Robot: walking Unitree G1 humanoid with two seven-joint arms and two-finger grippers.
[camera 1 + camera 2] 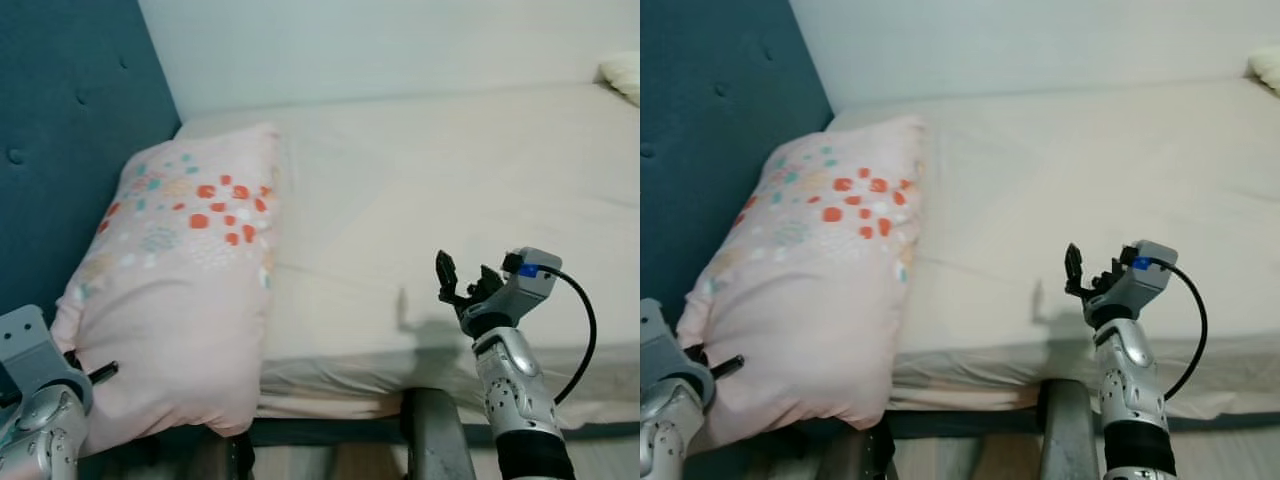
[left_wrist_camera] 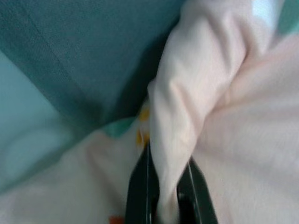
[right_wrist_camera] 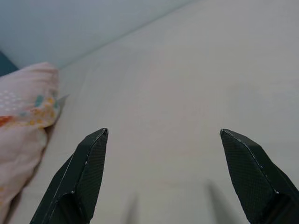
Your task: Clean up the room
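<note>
The pale pink pillow with orange and teal spots [image 1: 185, 270] lies at the head of the cream-sheeted bed [image 1: 450, 190], against the dark teal padded headboard [image 1: 60, 130]. The left gripper [image 2: 163, 196] pinches a fold of the pillow's near corner, its fingers nearly closed on the fabric. The right gripper [image 3: 163, 172] hovers above the bare sheet near the bed's front edge, fingers spread wide, holding nothing.

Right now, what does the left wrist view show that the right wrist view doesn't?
Left wrist view: the left gripper shut on a fold of the pillow, with the blue headboard close behind. Right wrist view: the right gripper, fingers wide apart, over the bare sheet, with the wall beyond. Both show the pink pillow.
</note>
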